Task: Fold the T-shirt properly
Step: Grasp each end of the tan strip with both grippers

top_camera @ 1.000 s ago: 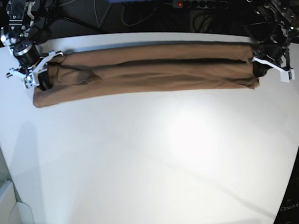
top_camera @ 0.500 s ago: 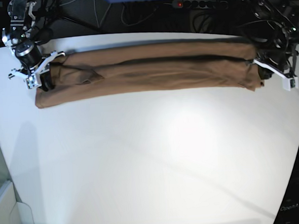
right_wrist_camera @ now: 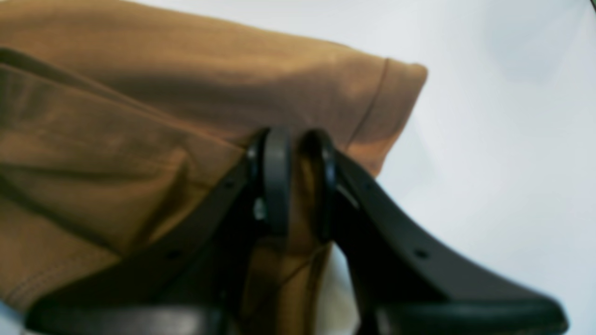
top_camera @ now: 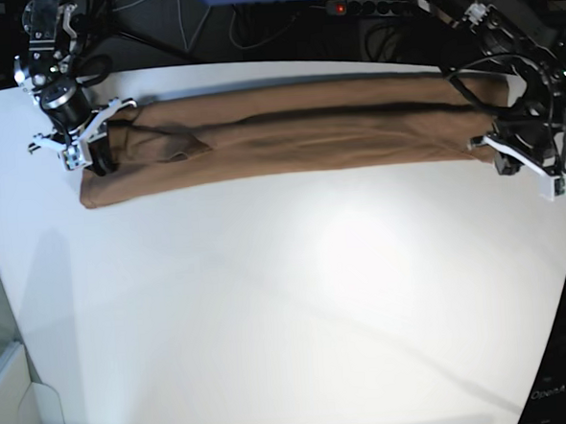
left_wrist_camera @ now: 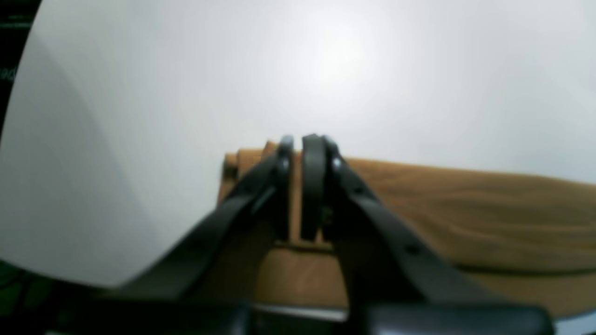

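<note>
The T-shirt (top_camera: 288,135) lies as a long narrow band toward 12 o'clock on the tabletop (top_camera: 289,308). The left gripper (left_wrist_camera: 298,149) is empty above one end and the right gripper (right_wrist_camera: 298,153) pinches the other, apparently. Lengthwise folding looks done; crosswise folds remain.

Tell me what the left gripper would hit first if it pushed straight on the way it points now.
Probably the end of the plain tan-brown cotton T-shirt: the left gripper is shut, empty, above it. Beyond that edge, only bare white tabletop shows. Depth is unclear, so it might meet the table instead.
</note>
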Controlling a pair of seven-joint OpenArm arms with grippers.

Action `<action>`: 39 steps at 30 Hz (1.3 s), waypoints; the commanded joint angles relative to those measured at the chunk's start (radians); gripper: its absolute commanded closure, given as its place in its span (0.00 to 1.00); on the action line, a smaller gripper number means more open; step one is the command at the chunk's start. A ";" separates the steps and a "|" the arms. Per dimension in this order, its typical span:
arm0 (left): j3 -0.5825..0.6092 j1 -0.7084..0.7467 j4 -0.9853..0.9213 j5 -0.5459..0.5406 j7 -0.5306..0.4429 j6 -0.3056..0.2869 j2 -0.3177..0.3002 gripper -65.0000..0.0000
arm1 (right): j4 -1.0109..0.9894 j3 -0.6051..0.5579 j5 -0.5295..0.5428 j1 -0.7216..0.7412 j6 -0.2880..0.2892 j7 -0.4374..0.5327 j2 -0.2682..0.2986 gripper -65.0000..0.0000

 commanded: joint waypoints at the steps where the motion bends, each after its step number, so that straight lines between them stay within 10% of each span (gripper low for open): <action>1: -0.004 0.013 0.000 0.004 -0.013 0.002 -0.027 0.96 | 0.011 0.003 -0.001 -0.001 0.010 0.002 0.007 0.88; 6: -0.028 0.043 -0.172 0.013 -0.052 0.002 -0.114 0.89 | 0.013 0.004 -0.001 0.003 0.010 0.002 0.008 0.88; 13: -0.091 0.043 -0.338 0.012 -0.075 0.002 -0.177 0.40 | 0.011 0.004 -0.001 0.011 0.010 0.002 0.011 0.88; 39: -0.045 -0.005 -0.636 0.012 -0.066 0.002 -0.209 0.40 | 0.011 -0.002 -0.001 0.013 0.010 0.002 0.013 0.88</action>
